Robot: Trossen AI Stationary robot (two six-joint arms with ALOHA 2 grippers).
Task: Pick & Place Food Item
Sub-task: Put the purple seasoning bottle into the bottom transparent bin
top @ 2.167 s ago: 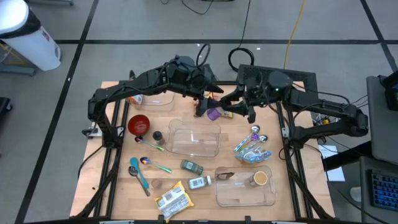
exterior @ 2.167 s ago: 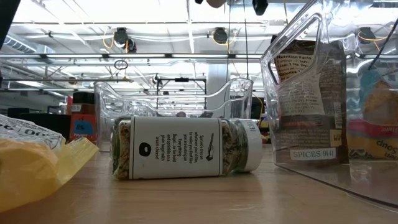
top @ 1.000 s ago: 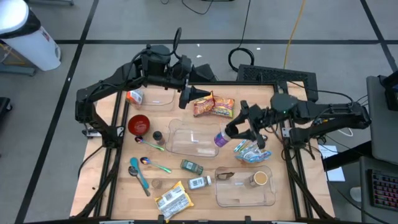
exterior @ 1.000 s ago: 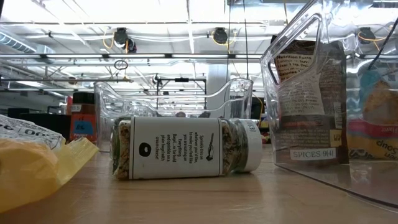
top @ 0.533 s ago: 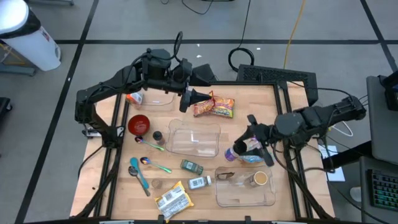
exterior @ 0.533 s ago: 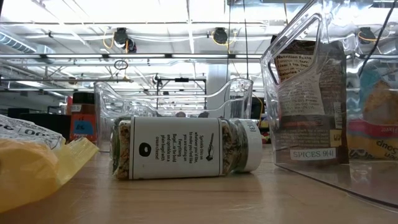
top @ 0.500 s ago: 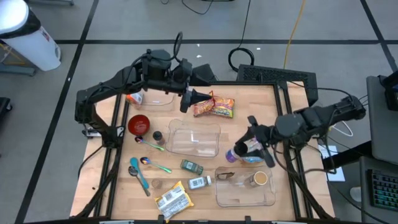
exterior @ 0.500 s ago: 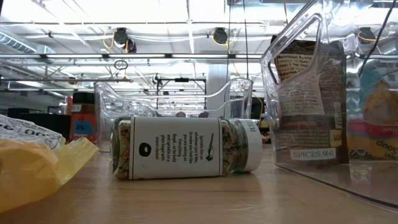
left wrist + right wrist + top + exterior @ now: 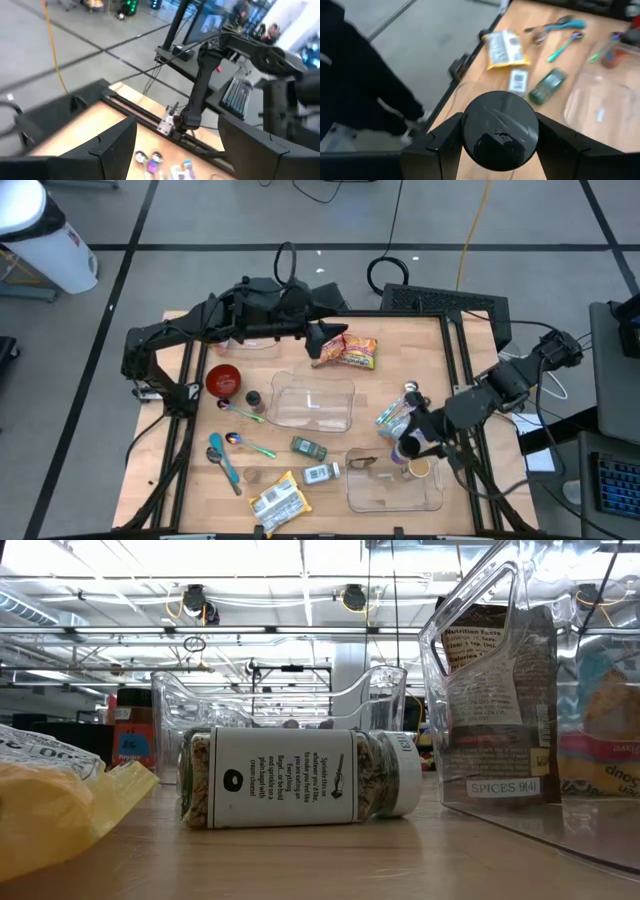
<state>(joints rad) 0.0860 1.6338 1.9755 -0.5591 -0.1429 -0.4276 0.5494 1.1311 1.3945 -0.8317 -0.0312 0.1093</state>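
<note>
Jar (image 9: 500, 130), dark-lidded, sits pinched between our right fingers (image 9: 437, 145), which close on its sides. From above, our right gripper (image 9: 411, 446) carries it over the near-right bin (image 9: 432, 498), just beside the blue packet (image 9: 398, 416). Our left gripper (image 9: 322, 340) hangs with fingers spread and holding nothing, high above the orange snack bag (image 9: 348, 352) at the table's far side. Between the arms lies an empty clear tray (image 9: 312, 402); a spice jar (image 9: 300, 778) lies on its side near the front edge.
</note>
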